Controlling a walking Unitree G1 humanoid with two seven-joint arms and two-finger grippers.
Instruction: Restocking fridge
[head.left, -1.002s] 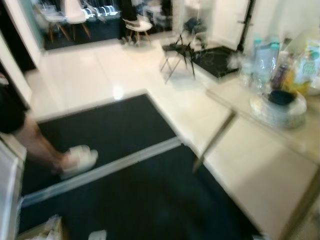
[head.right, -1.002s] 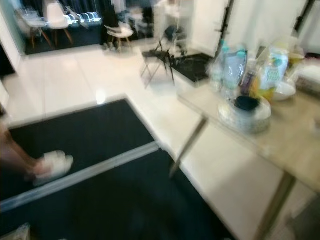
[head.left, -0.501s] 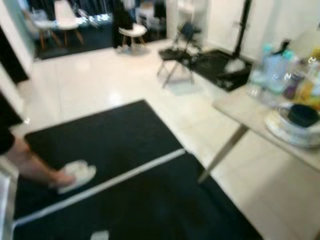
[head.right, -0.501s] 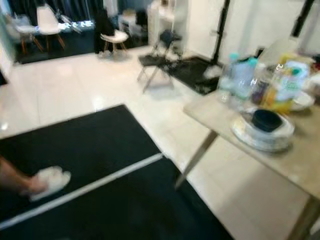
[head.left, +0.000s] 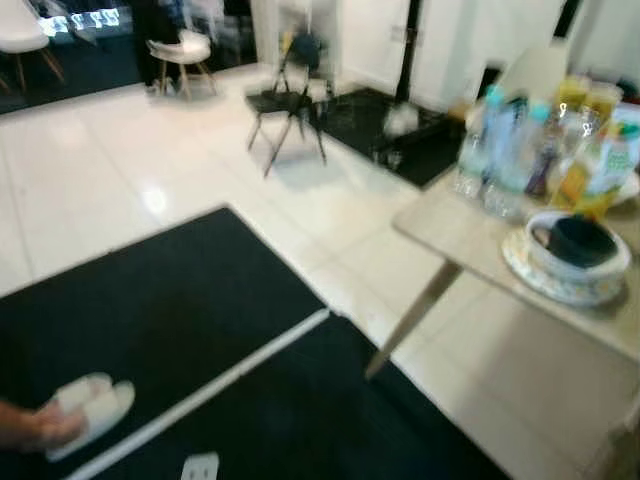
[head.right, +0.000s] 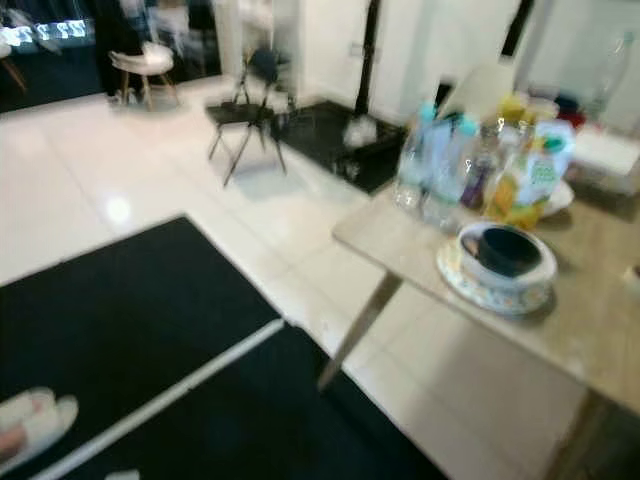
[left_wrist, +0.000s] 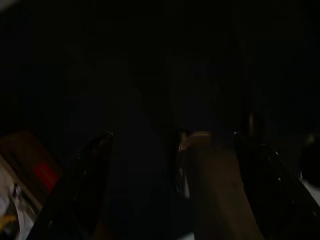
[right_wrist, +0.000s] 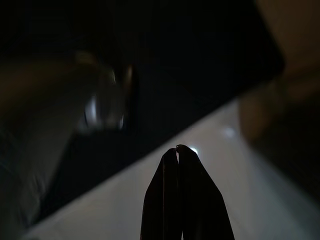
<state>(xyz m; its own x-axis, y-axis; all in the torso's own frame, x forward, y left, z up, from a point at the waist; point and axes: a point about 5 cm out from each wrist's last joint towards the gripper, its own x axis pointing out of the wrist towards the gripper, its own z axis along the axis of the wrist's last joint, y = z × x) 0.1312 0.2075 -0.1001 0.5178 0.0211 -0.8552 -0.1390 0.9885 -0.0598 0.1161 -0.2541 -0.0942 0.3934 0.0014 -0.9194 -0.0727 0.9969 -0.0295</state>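
Note:
A beige table (head.right: 590, 330) stands at the right, blurred by my motion. On it are several clear water bottles (head.right: 435, 170), a yellow-green juice bottle (head.right: 530, 180) and a dark bowl (head.right: 508, 250) on a stack of plates (head.right: 495, 290). In the dark left wrist view, my left gripper (left_wrist: 175, 136) hangs with its two black fingers (left_wrist: 95, 175) well apart and nothing between them. My right gripper (right_wrist: 177, 148) hangs over the floor with its fingertips pressed together, holding nothing.
A black mat (head.left: 170, 310) with a pale stripe covers the near floor. A person's foot in a white slipper (head.left: 85, 405) rests on it at the left. A black folding chair (head.left: 290, 100) and a white chair (head.left: 180, 50) stand farther back on glossy white tiles.
The whole picture has swung: the camera turned right, so the table now sits nearer the middle and the slippered foot lies at the lower left edge.

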